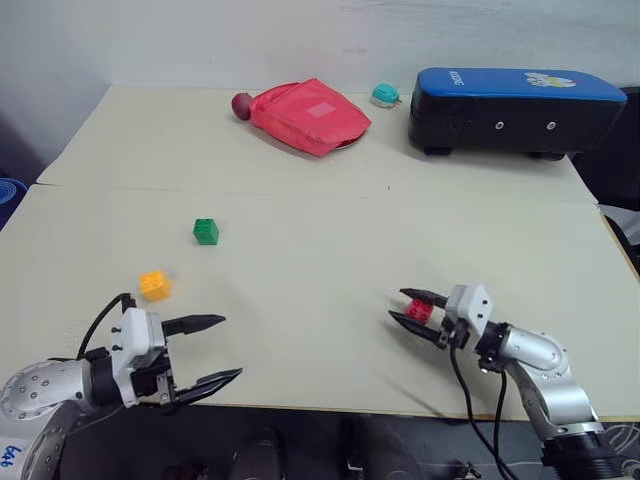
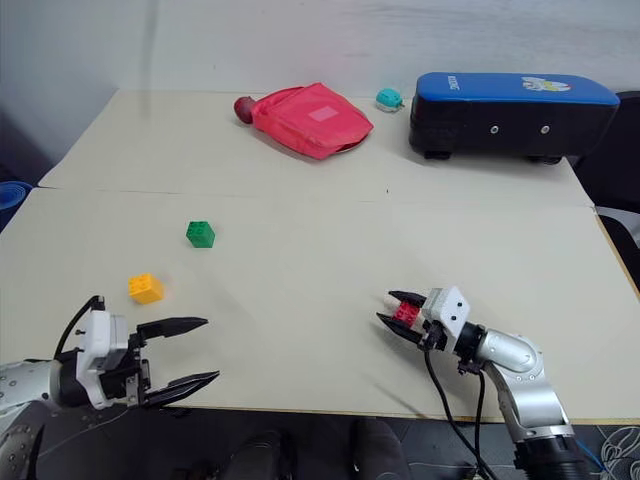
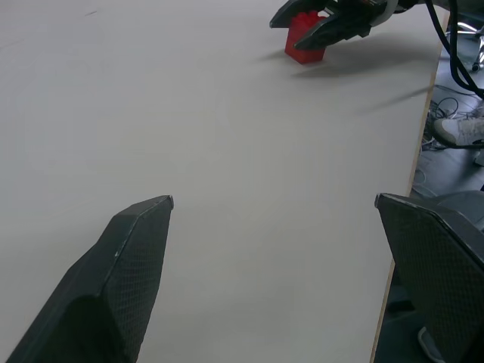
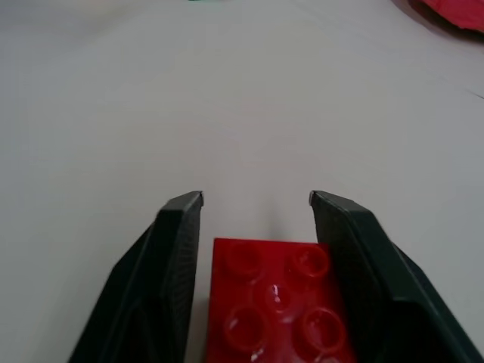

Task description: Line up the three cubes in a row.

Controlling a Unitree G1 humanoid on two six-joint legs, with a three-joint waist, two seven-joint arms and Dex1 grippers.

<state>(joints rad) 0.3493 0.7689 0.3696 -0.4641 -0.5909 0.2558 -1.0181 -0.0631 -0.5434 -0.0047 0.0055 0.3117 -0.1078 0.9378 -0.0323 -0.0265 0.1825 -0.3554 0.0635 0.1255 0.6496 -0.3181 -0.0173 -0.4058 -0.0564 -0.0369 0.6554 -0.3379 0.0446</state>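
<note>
The red cube [image 1: 418, 311] sits on the table at the front right, with my right gripper [image 1: 398, 304] closing on it; in the right wrist view its studded top [image 4: 276, 302] lies between the two fingers. Further left and toward the middle stands the green cube [image 1: 206, 231]. Nearer the front left lies the yellow-orange cube [image 1: 154, 285]. My left gripper [image 1: 230, 347] hovers open at the table's front left edge, just in front of the yellow-orange cube, holding nothing. The left wrist view looks across the table at the red cube [image 3: 304, 47].
At the back lie a red pouch [image 1: 310, 115] with a dark red ball [image 1: 241, 104] beside it, a small teal round object [image 1: 385, 95] and a large blue-and-black case [image 1: 515, 110]. The table's front edge [image 1: 320, 408] runs just under both grippers.
</note>
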